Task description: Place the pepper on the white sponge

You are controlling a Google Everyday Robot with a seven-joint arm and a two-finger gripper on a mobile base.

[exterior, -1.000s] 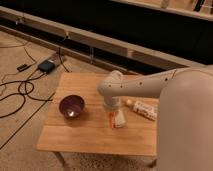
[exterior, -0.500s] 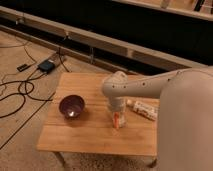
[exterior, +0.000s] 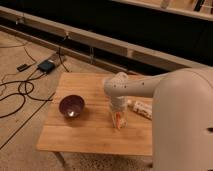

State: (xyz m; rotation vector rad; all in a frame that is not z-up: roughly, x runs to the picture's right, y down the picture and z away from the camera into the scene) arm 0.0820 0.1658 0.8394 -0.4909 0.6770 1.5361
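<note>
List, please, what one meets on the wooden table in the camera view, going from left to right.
Dark bowl → gripper, low over the table with the orange-red pepper in a clear jar at its tip → white bottle with a printed label, lying on its side.

- No readable text, brand, number or sign anywhere on show.
- The white bottle (exterior: 141,107) lying on the wooden table (exterior: 90,132) carries a printed label, its wording illegible.
- The gripper (exterior: 119,119), low over the table, bears no markings.
</note>
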